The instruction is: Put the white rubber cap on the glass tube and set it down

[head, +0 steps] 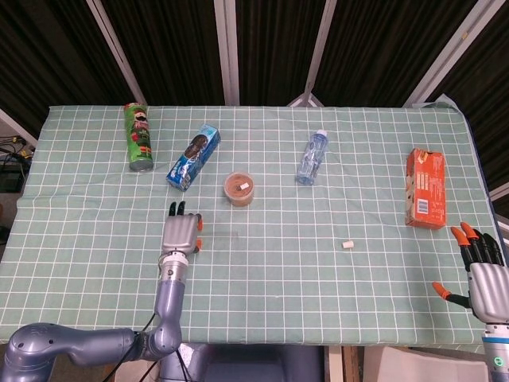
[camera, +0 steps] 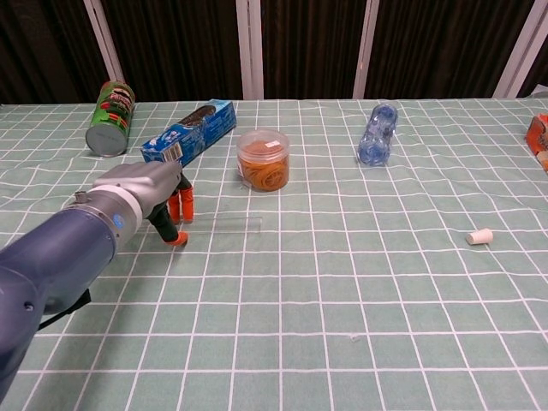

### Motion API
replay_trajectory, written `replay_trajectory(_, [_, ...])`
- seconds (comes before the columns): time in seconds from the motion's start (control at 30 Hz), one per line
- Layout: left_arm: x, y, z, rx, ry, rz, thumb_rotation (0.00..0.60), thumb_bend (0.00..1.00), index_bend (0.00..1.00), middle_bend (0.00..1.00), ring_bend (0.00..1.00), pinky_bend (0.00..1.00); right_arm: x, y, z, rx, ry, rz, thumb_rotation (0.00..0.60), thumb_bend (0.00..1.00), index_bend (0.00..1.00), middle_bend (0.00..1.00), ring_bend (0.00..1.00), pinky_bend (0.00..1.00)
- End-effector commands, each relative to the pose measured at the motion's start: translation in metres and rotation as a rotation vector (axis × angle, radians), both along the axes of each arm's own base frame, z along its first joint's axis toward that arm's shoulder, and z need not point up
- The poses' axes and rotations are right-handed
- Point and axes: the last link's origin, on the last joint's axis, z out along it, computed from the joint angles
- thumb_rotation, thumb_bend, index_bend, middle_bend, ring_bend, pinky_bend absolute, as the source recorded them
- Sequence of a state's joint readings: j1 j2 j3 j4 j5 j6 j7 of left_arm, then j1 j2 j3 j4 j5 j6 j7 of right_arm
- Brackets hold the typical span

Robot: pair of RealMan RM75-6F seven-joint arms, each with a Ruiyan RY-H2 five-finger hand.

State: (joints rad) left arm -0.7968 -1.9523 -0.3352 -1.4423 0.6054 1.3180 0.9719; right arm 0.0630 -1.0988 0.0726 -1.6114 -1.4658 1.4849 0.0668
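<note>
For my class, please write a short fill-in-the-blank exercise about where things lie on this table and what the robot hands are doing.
1. The white rubber cap lies on the green ____ tablecloth.
2. The left robot hand is at the near end of the glass ____.
3. The right robot hand holds ____.
4. The plastic water bottle is lying on its ____.

Missing words: checked; tube; nothing; side

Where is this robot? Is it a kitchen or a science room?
Probably a robot test room, not a kitchen: one table under a green checked cloth, dark curtains behind, and practice things spread out, such as a glass tube and a water bottle.
</note>
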Motion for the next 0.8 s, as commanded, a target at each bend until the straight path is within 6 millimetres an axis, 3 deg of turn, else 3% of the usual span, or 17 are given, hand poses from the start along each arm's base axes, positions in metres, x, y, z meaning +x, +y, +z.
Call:
replay_trajectory(0.03, [0.001, -0.001, -0.001, -0.003, -0.004, -0.004, 0.600, 0.55, 0.52, 0.45, 0.08, 0.00, 0.000, 0.000, 0.000, 0.000, -0.001, 0.000, 0.600, 0.18, 0.03, 0.00, 0.00, 0.00])
replay_trajectory(0.27, [0.003, -0.001, 0.000, -0.002, -0.012, -0.017, 0.600, 0.73, 0.55, 0.47, 0.10, 0.00, 0.000, 0.000, 0.000, -0.004, -0.005, -0.003, 0.600, 0.18, 0.03, 0.00, 0.00, 0.00])
replay_trajectory(0.8, [0.020, 0.001, 0.034, 0.038, -0.165, -0.122, 0.600, 0.76, 0.55, 0.48, 0.10, 0.00, -0.001, 0.001, -0.001, -0.004, 0.004, -0.015, 0.600, 0.18, 0.04, 0.00, 0.00, 0.00])
